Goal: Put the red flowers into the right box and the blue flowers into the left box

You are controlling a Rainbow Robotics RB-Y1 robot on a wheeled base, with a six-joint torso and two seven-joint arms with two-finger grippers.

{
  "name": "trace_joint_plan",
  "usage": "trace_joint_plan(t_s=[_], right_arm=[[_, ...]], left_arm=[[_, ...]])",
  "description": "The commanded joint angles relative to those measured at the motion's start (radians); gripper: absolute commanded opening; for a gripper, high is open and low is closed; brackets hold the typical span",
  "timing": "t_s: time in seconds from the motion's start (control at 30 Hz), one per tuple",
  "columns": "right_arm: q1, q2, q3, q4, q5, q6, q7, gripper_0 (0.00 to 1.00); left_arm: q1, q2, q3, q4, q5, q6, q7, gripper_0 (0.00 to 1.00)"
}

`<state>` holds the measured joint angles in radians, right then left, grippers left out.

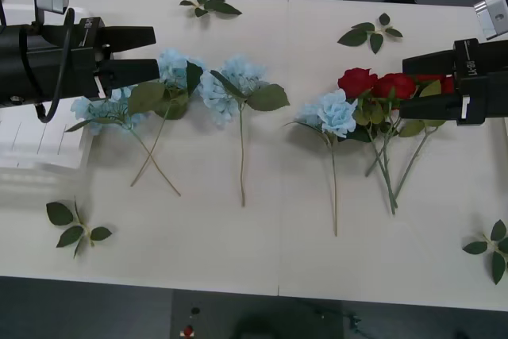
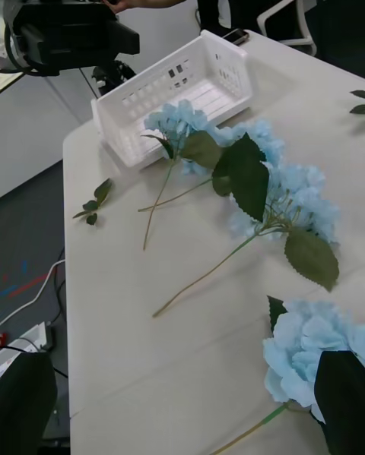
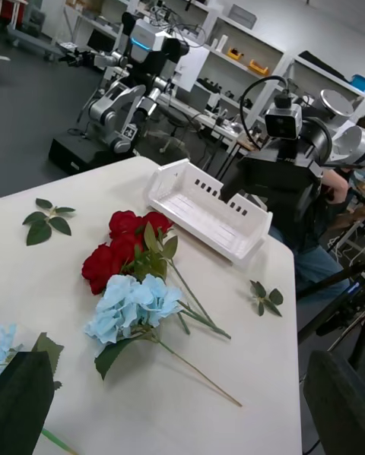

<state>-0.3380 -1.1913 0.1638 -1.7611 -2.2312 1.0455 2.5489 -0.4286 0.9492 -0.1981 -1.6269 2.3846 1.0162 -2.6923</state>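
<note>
Hovering: left gripper [image 1: 147, 53], fingers spread, above blue flowers [image 1: 226, 89].
Right gripper [image 1: 409, 85]: spread, over red flowers [image 1: 381, 85].
Risk: stray blue head [image 1: 337, 113] beside red flowers gets snagged.

The white bench [image 1: 262, 252] carries everything. Three blue flowers [image 1: 230, 89] lie toward its left side, stems pointing to the near edge; two of those stems cross. A fourth blue flower [image 1: 333, 113] lies right of centre, touching the red flowers [image 1: 377, 85], whose stems overlap. Leaf sprigs [image 1: 75, 228] lie along the far edge and near the two front corners. The left box [image 1: 36, 144] sits at the left edge; the right box [image 3: 209, 216] seems to sit at the right edge.
</note>
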Motion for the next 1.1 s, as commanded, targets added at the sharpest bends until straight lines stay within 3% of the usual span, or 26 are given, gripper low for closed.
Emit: trace_joint_plan(t_s=[0.03,0.17,0.2,0.23,0.5,0.77,1.1], right_arm=[[0.025,-0.017,0.036,0.0,-0.004,-0.009,0.031,1.0],[0.022,-0.064,0.043,0.0,-0.027,-0.03,0.031,1.0],[0.02,-0.073,0.043,0.0,-0.03,-0.036,0.03,1.0],[0.019,-0.082,0.043,0.0,-0.03,-0.045,0.028,1.0],[-0.012,-0.137,0.057,0.002,-0.005,-0.148,-0.127,1.0],[-0.147,-0.134,0.2,0.049,0.179,-0.197,-0.572,1.0],[-0.381,-0.064,0.474,0.209,0.591,-0.197,-1.191,1.0]], left_arm=[[0.002,0.011,-0.001,-0.025,-0.002,0.002,-0.013,0.96],[0.002,0.011,-0.001,-0.025,-0.002,0.002,-0.013,0.96],[0.067,-0.029,-0.04,0.002,-0.008,0.004,-0.013,0.96],[0.071,-0.032,-0.041,0.004,-0.01,0.002,-0.013,0.96],[0.062,-0.073,-0.029,0.035,-0.039,0.005,-0.013,0.96],[-0.047,-0.049,-0.011,0.147,-0.15,0.032,-0.004,0.96],[-0.151,-0.036,-0.011,0.282,-0.386,0.163,0.381,0.96]])
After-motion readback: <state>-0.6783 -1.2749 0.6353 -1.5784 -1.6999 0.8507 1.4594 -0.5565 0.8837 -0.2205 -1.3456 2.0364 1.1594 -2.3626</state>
